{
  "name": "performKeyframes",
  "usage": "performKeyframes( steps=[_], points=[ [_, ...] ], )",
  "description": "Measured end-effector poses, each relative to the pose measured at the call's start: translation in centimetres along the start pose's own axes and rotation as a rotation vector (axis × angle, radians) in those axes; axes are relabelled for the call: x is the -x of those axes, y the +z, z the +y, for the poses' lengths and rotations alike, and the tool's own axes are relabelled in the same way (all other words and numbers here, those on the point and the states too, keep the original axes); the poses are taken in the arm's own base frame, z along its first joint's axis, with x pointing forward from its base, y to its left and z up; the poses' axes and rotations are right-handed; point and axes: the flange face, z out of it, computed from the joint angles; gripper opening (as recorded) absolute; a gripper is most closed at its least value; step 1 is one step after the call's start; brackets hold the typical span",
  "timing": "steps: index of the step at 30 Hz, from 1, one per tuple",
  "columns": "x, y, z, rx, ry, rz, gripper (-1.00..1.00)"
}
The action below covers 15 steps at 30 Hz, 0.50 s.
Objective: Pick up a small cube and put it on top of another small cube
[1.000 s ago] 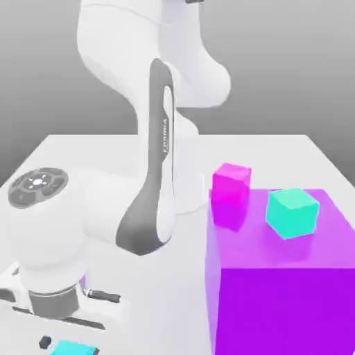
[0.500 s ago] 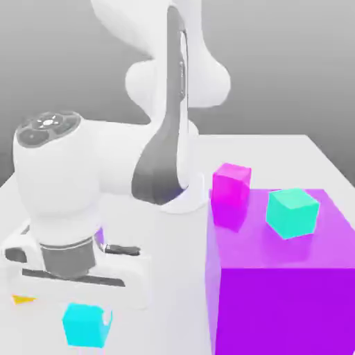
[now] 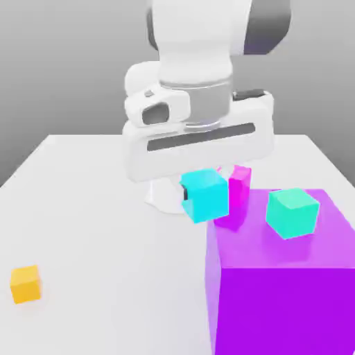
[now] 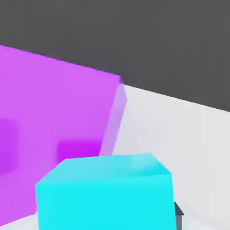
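On the exterior view's left you have a small orange cube (image 3: 26, 283) sitting alone on the white surface (image 3: 90, 208), well apart from everything else. Toward the middle, your arm's white hand (image 3: 197, 135) hangs above the surface with its fingers (image 3: 202, 195) closed tight on the small cyan cube (image 3: 206, 195), which is lifted clear of the surface, just beside the far left corner of the big purple block (image 3: 277, 277). In the hand view you see that same cyan cube (image 4: 105, 193) up close, with the purple block (image 4: 49, 121) beyond it. Behind the held cube stands a small magenta cube (image 3: 240, 182). Further right, a teal cube (image 3: 292, 212) rests on top of the purple block.
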Motion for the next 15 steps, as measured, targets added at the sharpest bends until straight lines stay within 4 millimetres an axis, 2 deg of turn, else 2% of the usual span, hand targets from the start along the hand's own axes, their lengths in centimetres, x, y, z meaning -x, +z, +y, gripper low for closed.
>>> performKeyframes(
  steps=[5,7,9,11,12,15],
  points=[
    [6.0,-3.4,-1.0,0.032,-0.136,0.016,-1.0],
    [8.2,-4.1,-1.0,0.048,-0.182,0.025,-1.0],
    [8.7,-2.4,-1.0,0.053,-0.198,0.028,-1.0],
    [8.8,0.3,-0.8,0.055,-0.202,0.029,-1.0],
    [8.9,1.2,-0.7,0.055,-0.202,0.029,1.0],
    [8.9,1.2,-0.7,0.055,-0.202,0.029,1.0]
  ],
)
